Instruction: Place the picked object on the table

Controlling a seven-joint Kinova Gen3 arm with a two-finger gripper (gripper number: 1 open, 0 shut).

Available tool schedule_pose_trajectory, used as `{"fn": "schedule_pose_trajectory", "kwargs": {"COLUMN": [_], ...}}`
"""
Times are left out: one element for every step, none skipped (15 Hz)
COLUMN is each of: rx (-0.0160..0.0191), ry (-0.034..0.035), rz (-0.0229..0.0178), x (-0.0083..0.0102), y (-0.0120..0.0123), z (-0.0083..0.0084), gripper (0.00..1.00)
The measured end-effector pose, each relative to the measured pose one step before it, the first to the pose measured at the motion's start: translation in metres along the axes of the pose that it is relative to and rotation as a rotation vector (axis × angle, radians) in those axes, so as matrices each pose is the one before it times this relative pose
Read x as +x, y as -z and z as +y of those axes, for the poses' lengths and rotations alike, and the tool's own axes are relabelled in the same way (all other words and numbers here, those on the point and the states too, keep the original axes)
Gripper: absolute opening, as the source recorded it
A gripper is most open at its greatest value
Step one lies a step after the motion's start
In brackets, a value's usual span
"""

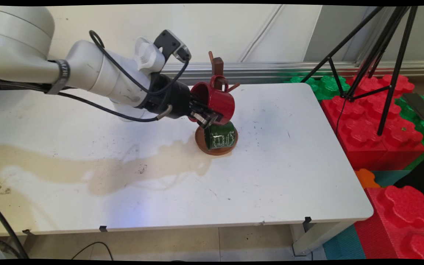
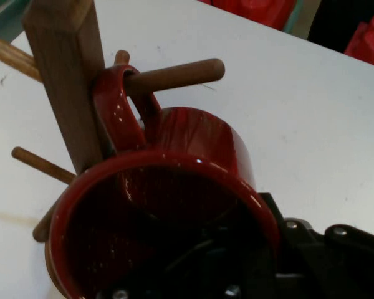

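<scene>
My gripper [image 1: 201, 115] is shut on the rim of a red mug [image 1: 215, 101], which lies tipped on its side with its mouth toward the hand. In the hand view the red mug [image 2: 193, 162] fills the lower half. Its handle [image 2: 115, 112] is looped over a wooden peg [image 2: 174, 75] of the mug tree's post [image 2: 65, 81]. One finger is inside the mug and the other is outside its wall. The brown mug tree [image 1: 218, 66] stands on a round base [image 1: 216, 150] at the table's middle back. A green mug [image 1: 220, 135] hangs low on it, just under the red one.
My arm's brownish shadow [image 1: 105, 169] spreads over the left half of the white table [image 1: 289, 165]. A black tripod [image 1: 377, 55] stands to the right on red and green foam blocks [image 1: 374, 121]. More red blocks [image 1: 403, 217] sit by the table's near right corner.
</scene>
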Motion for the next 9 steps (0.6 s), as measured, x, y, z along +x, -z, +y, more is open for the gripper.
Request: {"fn": "schedule_pose_trajectory", "kwargs": {"rx": [-0.00248,-0.00269,-0.00232,-0.00230,-0.00151,-0.00111,-0.00159,-0.00317,-0.00532], "ry": [-0.00318,-0.00511,-0.00554,-0.00805,-0.00515,-0.00604,-0.00475,-0.00767,-0.01213], "rz": [0.00179,0.00230,0.00223,0.00398,0.00367,0.00529,0.00361,0.00548,0.00625], "x": [-0.00051,-0.00013,0.00027,0.00046,0.00058,0.00079,0.00090,0.00152,0.00232], "y": [0.00230,0.00212,0.00163,0.00250,0.00162,0.00264,0.00139,0.00201,0.00201], "z": [0.00054,0.00064,0.00067,0.00085,0.00061,0.00075,0.00056,0.00095,0.00120], "gripper": [0.00,0.00,0.00,0.00,0.00,0.00,0.00,0.00,0.00]}}
